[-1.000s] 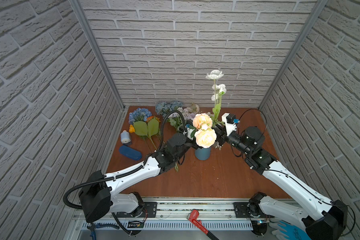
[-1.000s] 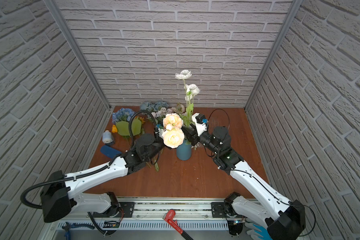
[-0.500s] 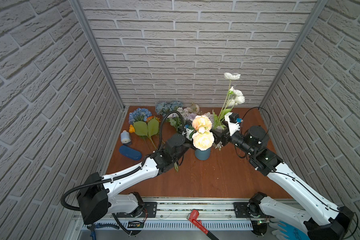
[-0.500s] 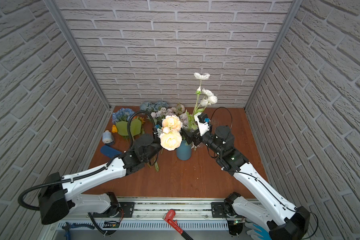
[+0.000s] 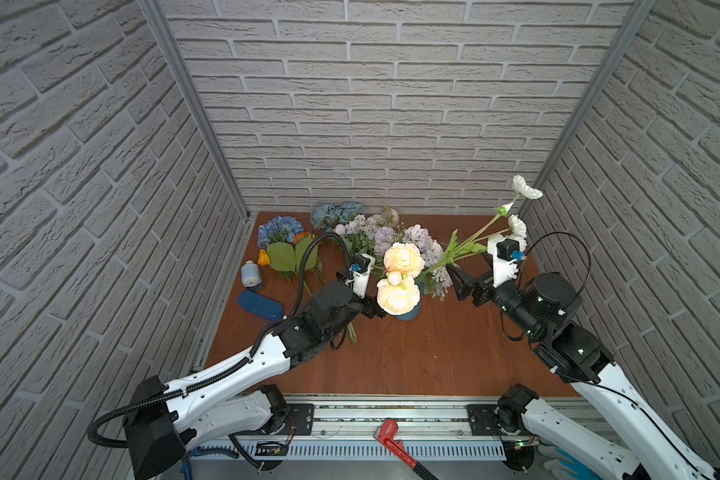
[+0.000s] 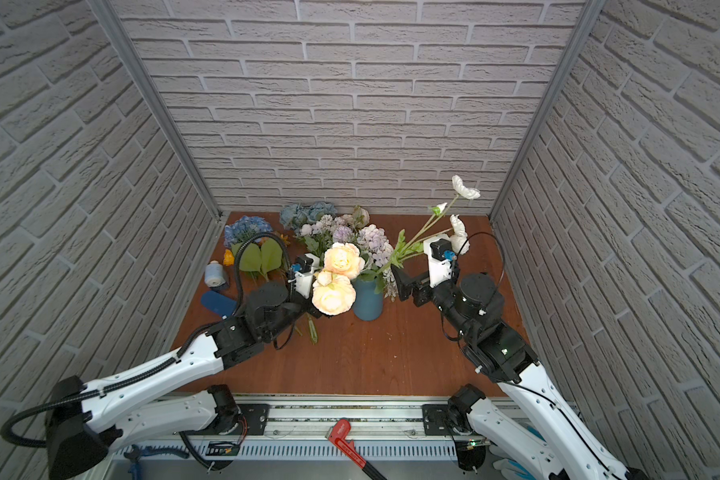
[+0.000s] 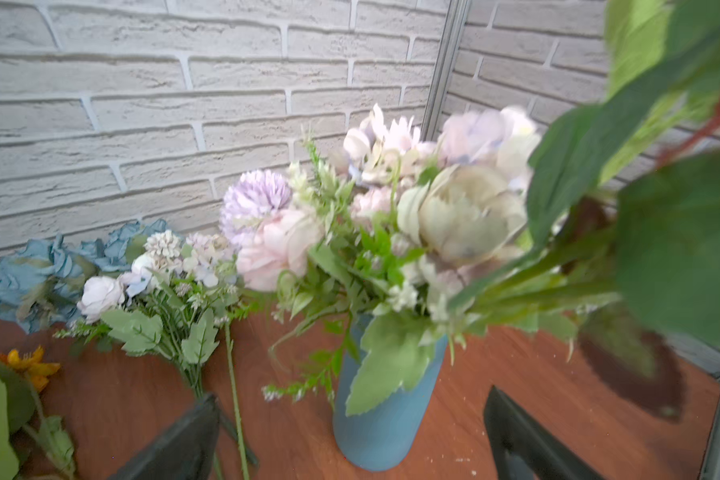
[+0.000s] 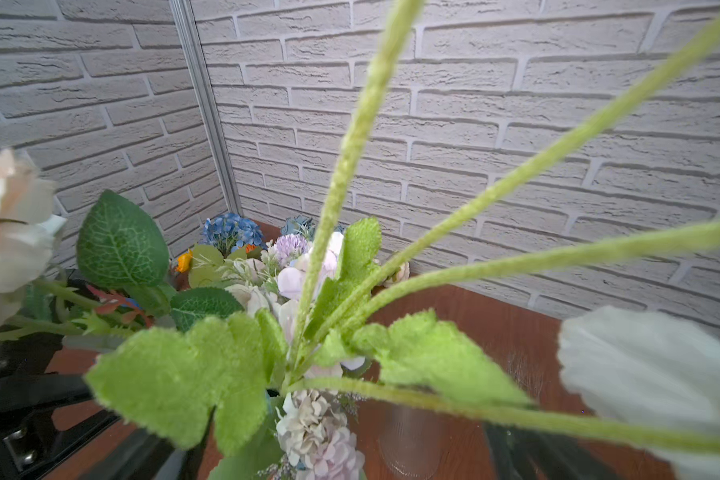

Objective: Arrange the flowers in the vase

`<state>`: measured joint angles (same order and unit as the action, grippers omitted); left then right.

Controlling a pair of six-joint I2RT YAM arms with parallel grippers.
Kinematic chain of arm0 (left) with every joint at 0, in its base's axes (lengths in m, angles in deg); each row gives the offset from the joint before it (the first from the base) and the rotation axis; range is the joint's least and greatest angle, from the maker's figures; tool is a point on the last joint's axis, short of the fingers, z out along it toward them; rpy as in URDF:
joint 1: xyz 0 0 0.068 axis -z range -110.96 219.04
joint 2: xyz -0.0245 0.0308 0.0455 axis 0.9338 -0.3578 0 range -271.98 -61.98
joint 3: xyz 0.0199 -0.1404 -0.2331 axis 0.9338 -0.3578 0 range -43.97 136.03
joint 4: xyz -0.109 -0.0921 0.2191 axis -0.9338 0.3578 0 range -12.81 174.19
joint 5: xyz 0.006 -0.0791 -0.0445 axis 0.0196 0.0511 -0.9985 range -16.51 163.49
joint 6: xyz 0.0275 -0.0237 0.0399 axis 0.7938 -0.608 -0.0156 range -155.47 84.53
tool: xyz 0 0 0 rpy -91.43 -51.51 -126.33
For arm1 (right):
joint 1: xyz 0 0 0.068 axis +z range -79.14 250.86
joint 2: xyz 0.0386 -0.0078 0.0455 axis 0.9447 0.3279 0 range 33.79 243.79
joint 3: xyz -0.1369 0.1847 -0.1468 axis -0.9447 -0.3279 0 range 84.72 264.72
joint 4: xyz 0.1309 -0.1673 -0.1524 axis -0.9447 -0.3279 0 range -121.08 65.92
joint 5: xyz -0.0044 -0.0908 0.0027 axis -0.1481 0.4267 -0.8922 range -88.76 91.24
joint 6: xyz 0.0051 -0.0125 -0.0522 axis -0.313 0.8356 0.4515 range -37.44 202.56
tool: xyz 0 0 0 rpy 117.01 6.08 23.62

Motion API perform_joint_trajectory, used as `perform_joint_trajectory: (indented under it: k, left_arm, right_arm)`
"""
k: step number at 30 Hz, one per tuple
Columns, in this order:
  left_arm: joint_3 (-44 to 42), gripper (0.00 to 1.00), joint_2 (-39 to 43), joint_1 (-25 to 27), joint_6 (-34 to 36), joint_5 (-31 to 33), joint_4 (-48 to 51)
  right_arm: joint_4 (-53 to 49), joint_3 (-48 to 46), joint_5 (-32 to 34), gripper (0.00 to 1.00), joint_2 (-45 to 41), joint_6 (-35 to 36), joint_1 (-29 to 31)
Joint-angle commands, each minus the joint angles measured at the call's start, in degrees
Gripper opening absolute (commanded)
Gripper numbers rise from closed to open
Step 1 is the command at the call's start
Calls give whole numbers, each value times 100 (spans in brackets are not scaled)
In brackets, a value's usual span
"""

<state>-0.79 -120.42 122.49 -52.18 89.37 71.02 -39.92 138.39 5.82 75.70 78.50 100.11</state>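
Reaching inward from opposite sides, left gripper (image 7: 350, 395) and right gripper (image 6: 406, 286) flank the vase (image 6: 367, 301), jaws spread, empty. Leaning white buds (image 6: 465, 192) sit inside; the left wrist view bares its blue body, which cream roses (image 5: 398, 295) mostly cover in a top view.

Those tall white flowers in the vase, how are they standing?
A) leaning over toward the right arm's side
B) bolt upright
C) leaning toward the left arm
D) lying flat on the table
A: in both top views the tall white flowers rise from the blue vase on long green stems that slant well over toward the right arm's side.
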Motion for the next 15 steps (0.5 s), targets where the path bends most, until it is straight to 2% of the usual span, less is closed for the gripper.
perform_joint_trajectory:
  k: [1,4,10,15]
  left_arm:
    - [-220,98,120,-7,-65,404,346]
    - [-420,98,247,-205,-325,748,382]
    - [-668,98,486,-702,-365,677,237]
    - [-851,98,432,-1435,-571,838,225]
  right_arm:
    - [-305,11,-185,99,75,-185,27]
    - [-526,-4,-262,98,51,-252,27]
    - [-804,-108,-474,98,-130,-286,26]
    - [-921,-374,-436,96,-65,-559,20]
